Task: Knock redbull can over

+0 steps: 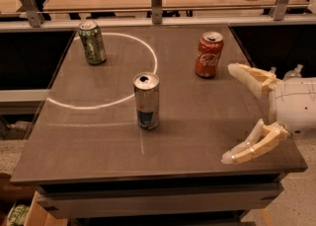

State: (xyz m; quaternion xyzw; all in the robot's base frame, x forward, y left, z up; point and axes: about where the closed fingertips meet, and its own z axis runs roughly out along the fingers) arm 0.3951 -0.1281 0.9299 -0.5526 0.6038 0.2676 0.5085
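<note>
The redbull can (146,101) stands upright near the middle of the dark table (98,141), slim, silver and blue with a silver top. My gripper (230,113) comes in from the right edge of the table, well to the right of the can. It is open, with one pale finger (248,76) toward the far side and the other finger (249,147) toward the near side. It holds nothing and touches no can.
A green can (92,42) stands at the far left inside a white arc on the table. A red Coca-Cola can (209,55) stands at the far right, just beyond my gripper's upper finger. A railing and a desk with clutter lie behind the table.
</note>
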